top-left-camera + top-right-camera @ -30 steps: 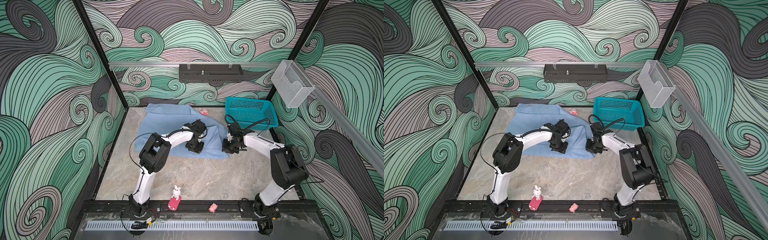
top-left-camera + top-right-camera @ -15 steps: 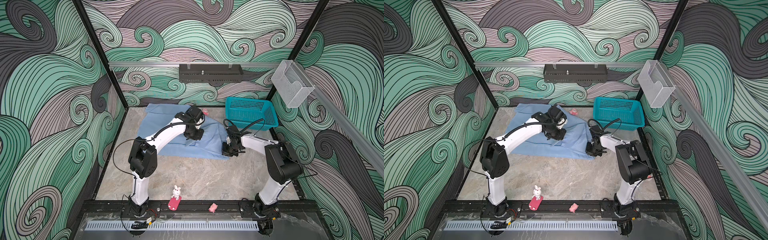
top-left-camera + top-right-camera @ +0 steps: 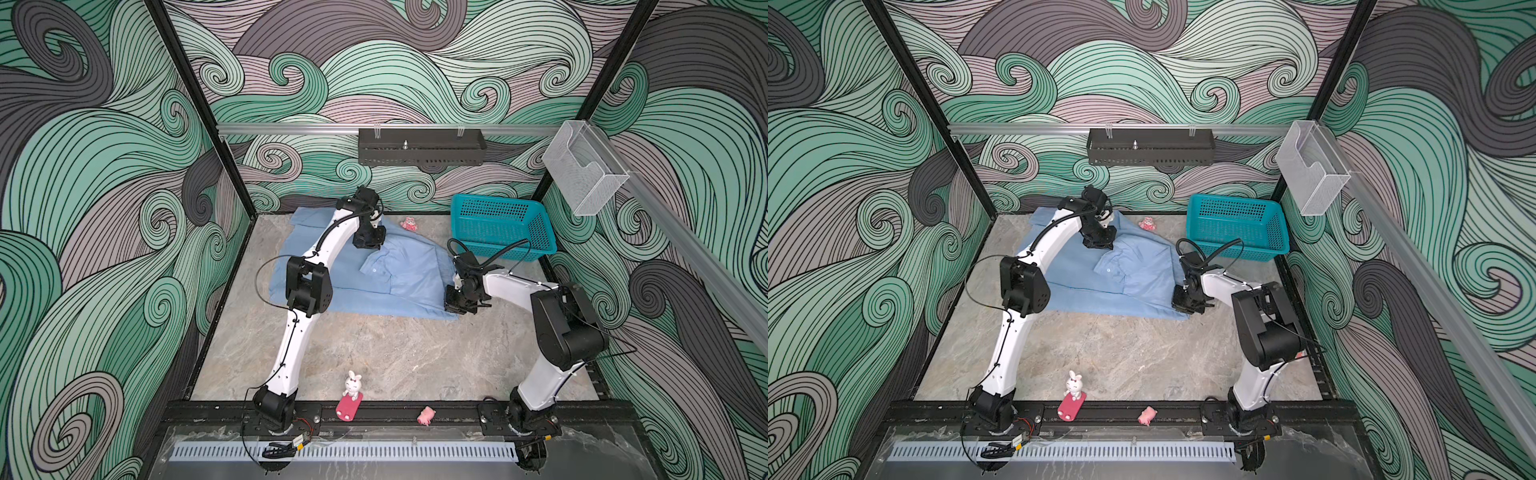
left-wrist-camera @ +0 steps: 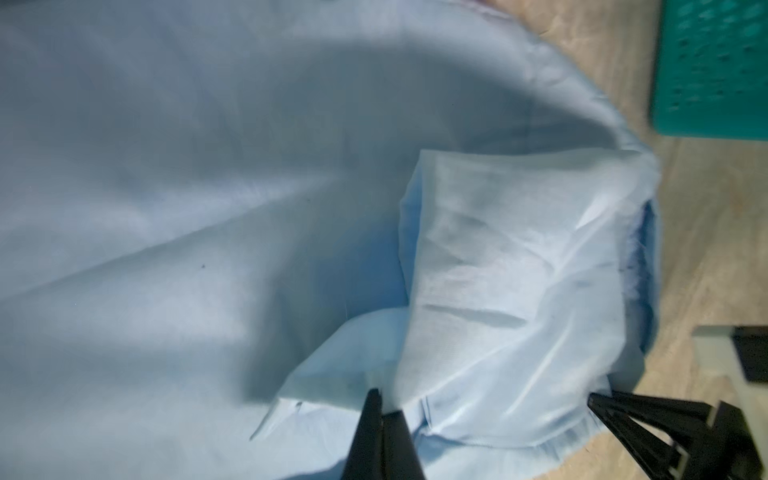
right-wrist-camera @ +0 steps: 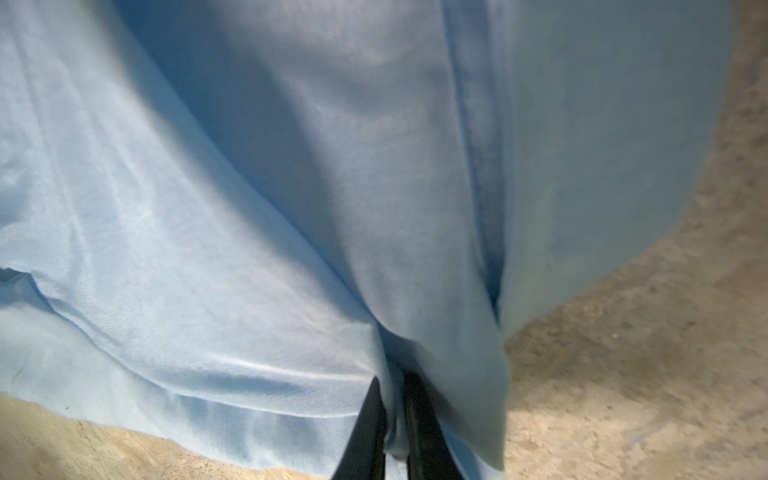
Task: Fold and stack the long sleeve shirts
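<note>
Starting on the left: the left gripper (image 3: pixel 368 240) is raised over the far edge of the light blue shirt (image 3: pixel 399 274), on the side of the cloth away from the teal basket (image 3: pixel 490 208). In the left wrist view its fingers (image 4: pixel 374 432) are pressed together with a raised fold of fabric running right into the tips, so it looks like a pinch on cloth. The shirt lies spread flat on the table (image 3: pixel 374 353) just beside the basket, its long axis running slantwise from the far wall toward the basket's near corner. Moving right, the right gripper (image 3: pixel 456 305) sits at the shirt's near corner below the basket, its jaws nipped tight with a thin pleat of blue between them in the right wrist view (image 5: pixel 392 436). Here's what matters: only the right grip is on the basket-side edge and the bulk of the shirt lies away from the basket, so I'd judge the fold sweeps that way, each arm carrying its own end.
</note>
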You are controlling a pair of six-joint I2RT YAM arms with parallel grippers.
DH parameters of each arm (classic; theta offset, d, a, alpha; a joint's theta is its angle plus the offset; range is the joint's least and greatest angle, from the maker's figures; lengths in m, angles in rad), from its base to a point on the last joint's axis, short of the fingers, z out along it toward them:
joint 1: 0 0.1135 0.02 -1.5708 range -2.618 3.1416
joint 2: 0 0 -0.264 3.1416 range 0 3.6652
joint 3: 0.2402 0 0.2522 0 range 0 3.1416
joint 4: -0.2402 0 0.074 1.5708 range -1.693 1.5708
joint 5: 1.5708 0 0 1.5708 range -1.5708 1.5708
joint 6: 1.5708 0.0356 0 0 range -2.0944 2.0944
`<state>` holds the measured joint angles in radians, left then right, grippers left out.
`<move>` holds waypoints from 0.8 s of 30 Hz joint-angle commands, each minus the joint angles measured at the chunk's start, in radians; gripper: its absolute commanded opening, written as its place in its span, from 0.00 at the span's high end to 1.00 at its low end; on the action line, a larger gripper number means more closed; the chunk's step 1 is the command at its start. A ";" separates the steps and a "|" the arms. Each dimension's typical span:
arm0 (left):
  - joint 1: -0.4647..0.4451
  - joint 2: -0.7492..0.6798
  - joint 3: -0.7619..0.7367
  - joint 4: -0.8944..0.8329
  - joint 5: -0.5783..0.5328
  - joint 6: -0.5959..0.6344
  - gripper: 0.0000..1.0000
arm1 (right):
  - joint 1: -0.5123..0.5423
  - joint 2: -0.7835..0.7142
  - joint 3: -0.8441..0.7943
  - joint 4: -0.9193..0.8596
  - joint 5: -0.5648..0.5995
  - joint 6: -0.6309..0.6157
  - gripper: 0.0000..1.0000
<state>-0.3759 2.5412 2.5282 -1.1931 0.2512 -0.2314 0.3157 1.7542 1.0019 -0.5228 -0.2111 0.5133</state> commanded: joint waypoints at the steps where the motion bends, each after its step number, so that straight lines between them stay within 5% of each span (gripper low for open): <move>1: 0.036 0.067 0.055 -0.094 0.048 -0.014 1.00 | 0.000 -0.010 -0.020 -0.038 0.003 0.001 0.88; 3: 0.059 0.069 0.042 -0.054 0.029 -0.035 0.95 | 0.000 -0.011 -0.015 -0.041 0.001 -0.001 0.88; 7: 0.084 0.015 0.030 -0.031 0.039 -0.056 0.60 | 0.002 -0.002 -0.001 -0.051 0.002 -0.006 0.87; 9: 0.084 -0.049 -0.018 -0.047 0.053 -0.070 0.52 | 0.003 0.001 0.005 -0.054 0.000 -0.004 0.87; 12: 0.078 -0.250 -0.360 0.093 0.082 -0.174 0.50 | 0.002 0.005 0.009 -0.052 -0.001 -0.001 0.86; 17: 0.079 -0.557 -1.010 0.592 0.181 -0.571 0.49 | 0.006 0.013 0.021 -0.054 -0.006 0.003 0.86; 20: 0.072 -0.584 -1.153 0.773 0.225 -0.764 0.48 | 0.010 0.017 0.030 -0.060 -0.004 -0.001 0.86; 24: 0.057 -0.556 -1.160 0.800 0.183 -0.901 0.47 | 0.012 0.006 0.029 -0.064 0.004 -0.004 0.85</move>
<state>-0.3077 1.9686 1.3575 -0.5453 0.4301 -0.9253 0.3214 1.7565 1.0168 -0.5522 -0.2173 0.5125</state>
